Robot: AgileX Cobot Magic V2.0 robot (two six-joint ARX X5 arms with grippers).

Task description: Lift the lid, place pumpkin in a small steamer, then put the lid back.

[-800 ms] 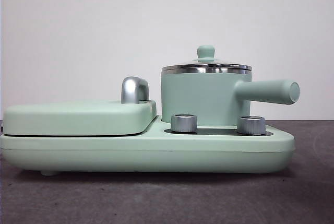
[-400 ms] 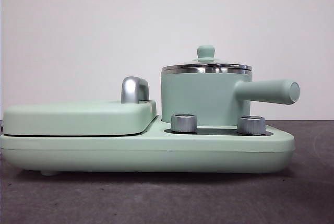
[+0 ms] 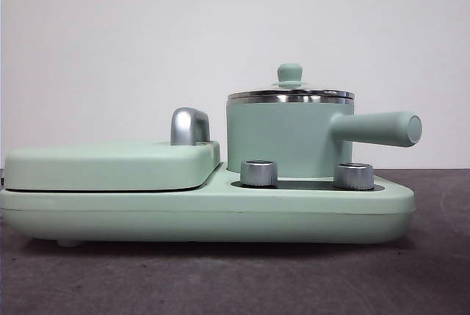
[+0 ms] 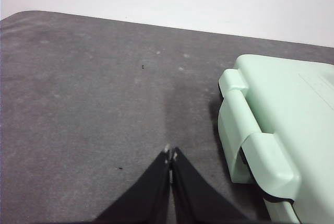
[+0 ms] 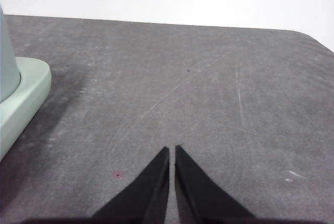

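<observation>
Both pincers closed (empty) — lid (image 3: 290, 92) sits on small steamer (image 3: 286, 139).

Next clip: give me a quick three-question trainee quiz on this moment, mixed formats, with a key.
1. True or false: the lid sits on the small steamer.
2. Which way does the steamer's side handle point in the front view? A) left B) right C) straight up
3. Fill in: both the left hand and the right hand hover over the dark ____, jaws closed, holding nothing.

Key: 1 true; 2 B; 3 table. The pumpkin is not in any view.
</observation>
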